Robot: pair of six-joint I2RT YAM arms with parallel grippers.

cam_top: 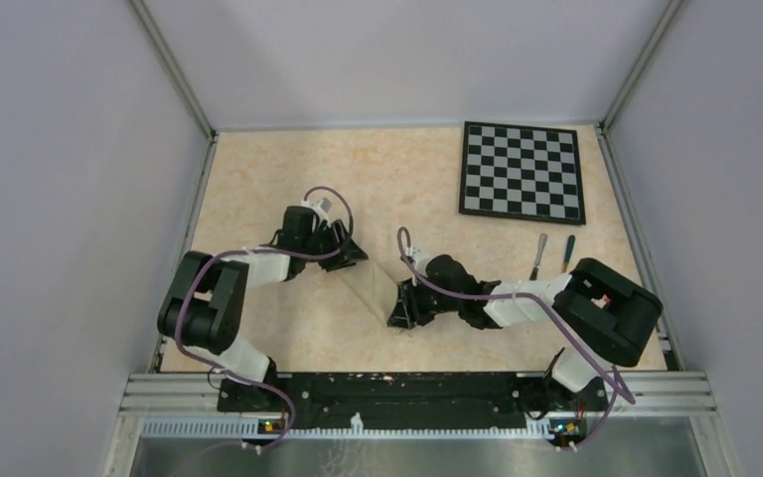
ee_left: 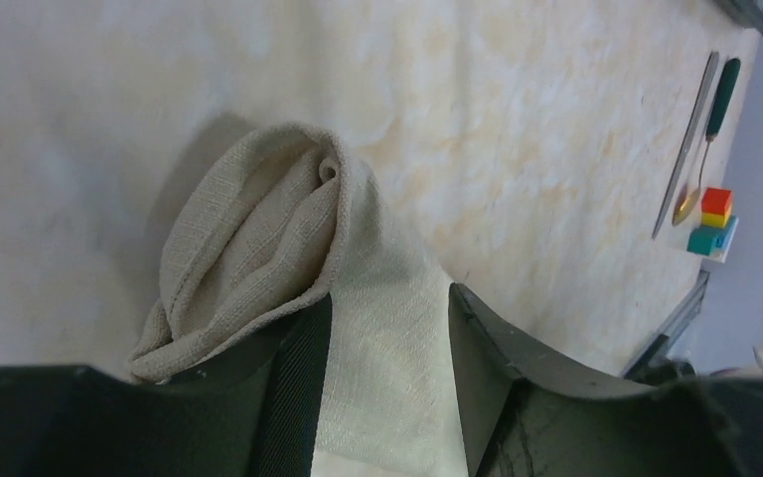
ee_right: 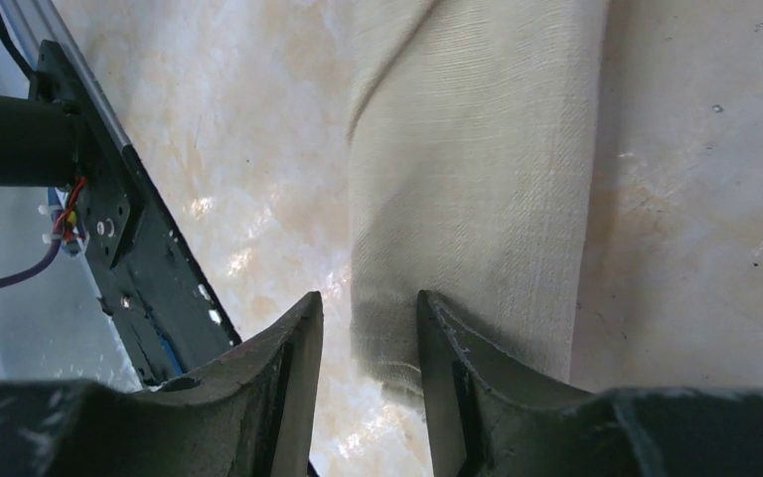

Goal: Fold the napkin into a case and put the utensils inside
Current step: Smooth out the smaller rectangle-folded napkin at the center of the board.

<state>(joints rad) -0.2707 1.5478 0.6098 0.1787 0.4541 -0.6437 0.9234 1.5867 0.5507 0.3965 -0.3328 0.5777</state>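
Note:
The beige napkin (cam_top: 373,286) lies folded into a narrow strip on the table between my two grippers. In the left wrist view the napkin (ee_left: 258,224) is bunched into a rolled fold that drapes over my left finger (ee_left: 293,388), while flat cloth lies between the jaws. My left gripper (ee_left: 387,298) is open at the strip's far end (cam_top: 350,256). My right gripper (ee_right: 369,298) is open at the near end (cam_top: 400,313), and the napkin's corner (ee_right: 387,343) sits in the gap. The silver knife (cam_top: 538,256) and the dark-handled spoon (cam_top: 568,252) lie side by side at the right.
A black-and-white checkered board (cam_top: 522,171) lies at the back right. Small coloured blocks (ee_left: 715,221) sit just beyond the knife (ee_left: 690,139) and spoon (ee_left: 712,124). The black base rail (ee_right: 109,219) runs close to the right gripper.

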